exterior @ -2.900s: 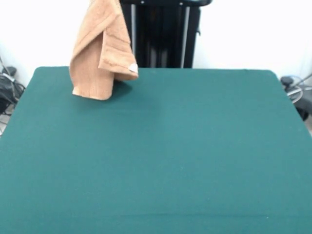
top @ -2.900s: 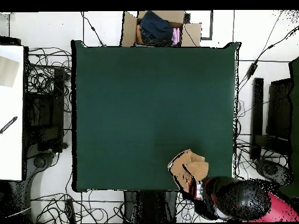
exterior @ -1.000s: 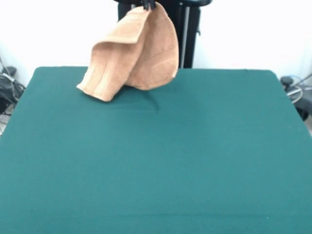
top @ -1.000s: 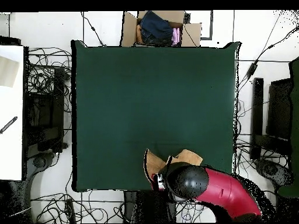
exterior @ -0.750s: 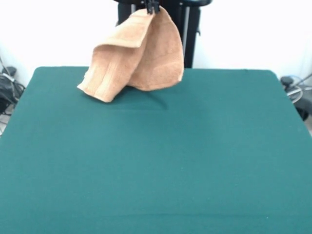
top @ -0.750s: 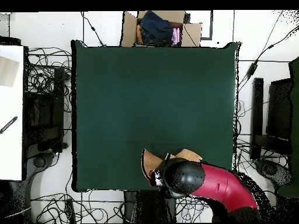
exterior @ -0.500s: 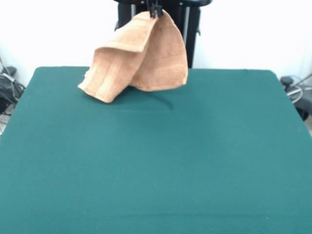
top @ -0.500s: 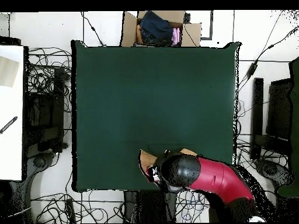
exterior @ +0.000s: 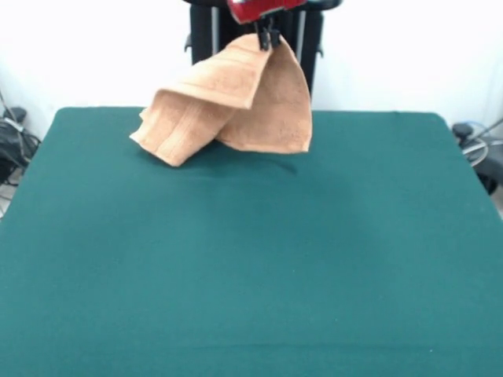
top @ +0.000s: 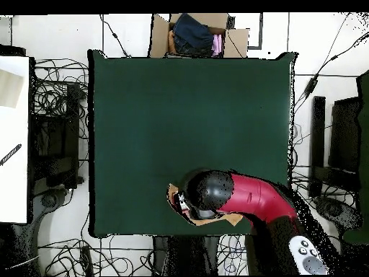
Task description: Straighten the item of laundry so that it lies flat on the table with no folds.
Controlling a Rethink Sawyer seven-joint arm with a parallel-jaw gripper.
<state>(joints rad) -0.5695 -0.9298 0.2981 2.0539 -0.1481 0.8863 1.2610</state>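
The item of laundry (exterior: 236,106) is a light orange-tan towel hanging folded over itself at the far side of the green table (exterior: 251,259). My gripper (exterior: 269,39) is shut on its top corner. One folded end trails down to the left and touches the table near the far left; the rounded part hangs free at the right. In the overhead view the red arm covers most of the towel (top: 175,199), with only tan edges showing near the table's (top: 187,115) bottom edge.
A cardboard box of clothes (top: 196,34) stands beyond the table's top edge in the overhead view. Cables and equipment lie on the floor on both sides. A white surface (top: 13,137) sits at the left.
My gripper has carried the towel's held corner rightward in the front view and a little lower. The towel stretched out sideways while its left end stayed on the table.
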